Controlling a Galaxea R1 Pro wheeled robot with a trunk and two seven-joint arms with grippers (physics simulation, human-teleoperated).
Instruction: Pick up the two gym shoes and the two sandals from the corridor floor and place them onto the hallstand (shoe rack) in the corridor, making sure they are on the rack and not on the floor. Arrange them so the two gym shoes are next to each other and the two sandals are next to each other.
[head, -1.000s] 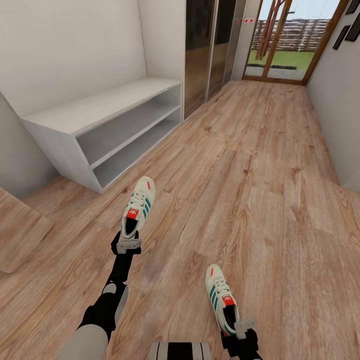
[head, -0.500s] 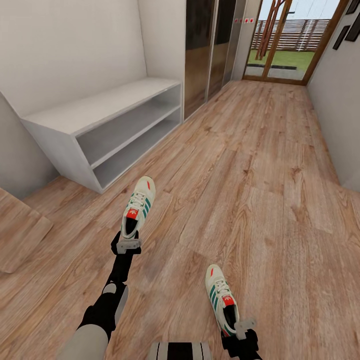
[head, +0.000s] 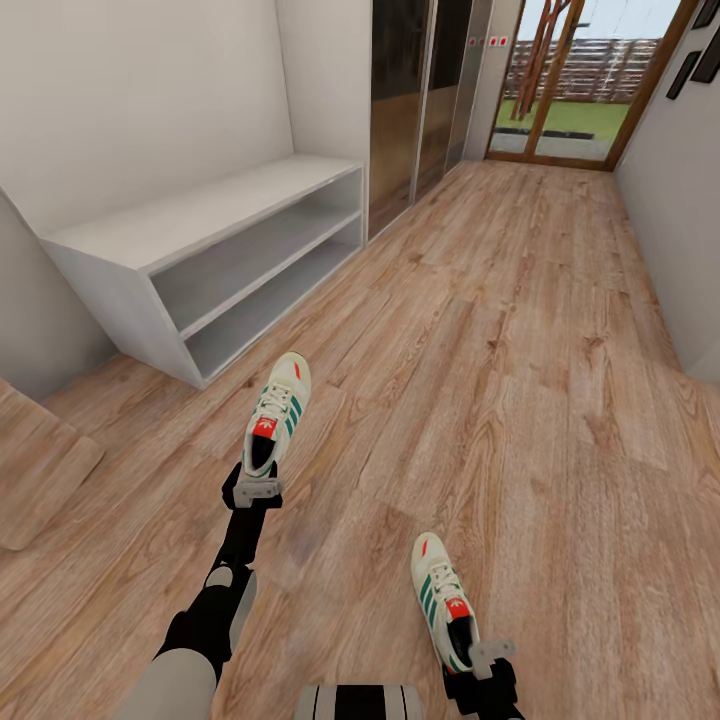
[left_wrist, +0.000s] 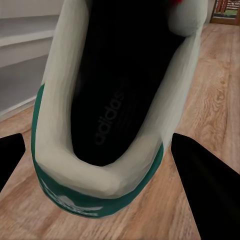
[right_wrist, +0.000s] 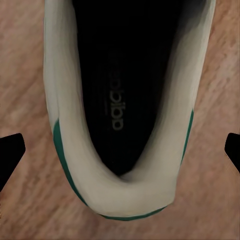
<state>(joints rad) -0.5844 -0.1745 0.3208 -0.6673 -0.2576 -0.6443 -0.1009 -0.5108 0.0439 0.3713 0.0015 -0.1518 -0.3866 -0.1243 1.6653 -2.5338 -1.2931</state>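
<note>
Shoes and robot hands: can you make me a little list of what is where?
left shoe: gym shoe at the left gripper, heel toward the gripper, toe toward the white bench
right shoe: gym shoe at the right gripper, heel toward the gripper
left gripper: fingers on both sides of the heel, spread wide
right gripper: fingers spread wide on both sides of the heel
bench: two open tiers, nothing on them
floor: wood planks
held or lying: cannot tell

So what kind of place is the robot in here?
Most likely a home entrance corridor: long wood plank floor, a low white shoe bench against the wall, sneakers on the floor, and a glass door to a garden at the far end.
</note>
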